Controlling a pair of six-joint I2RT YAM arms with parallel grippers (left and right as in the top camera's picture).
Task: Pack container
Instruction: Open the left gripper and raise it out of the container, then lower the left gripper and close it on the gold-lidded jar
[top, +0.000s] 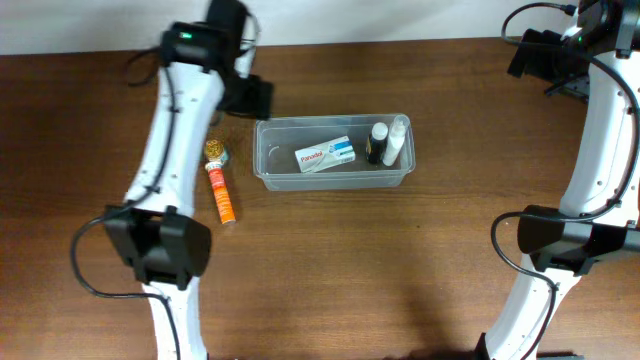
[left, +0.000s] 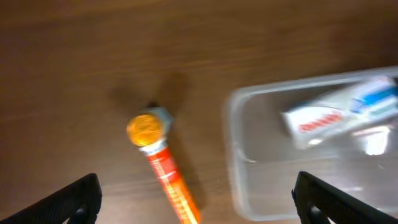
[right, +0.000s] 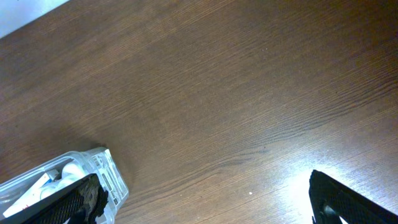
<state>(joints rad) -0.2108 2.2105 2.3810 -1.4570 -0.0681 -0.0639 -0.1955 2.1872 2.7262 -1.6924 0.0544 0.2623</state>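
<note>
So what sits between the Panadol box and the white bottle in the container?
A small dark bottle, close beside the white bottle, with a bare strip of the container between it and the Panadol box. The overhead view shows this.

text: "panadol", red | on: white box (top: 325, 155) in container (top: 272, 166) | orange tube (top: 221, 195): print unreadable

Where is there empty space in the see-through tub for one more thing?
Inside the container, the left end between its wall and the Panadol box is bare. The right end is crowded with a dark bottle and a white bottle. The table in front of it is bare too.
</note>
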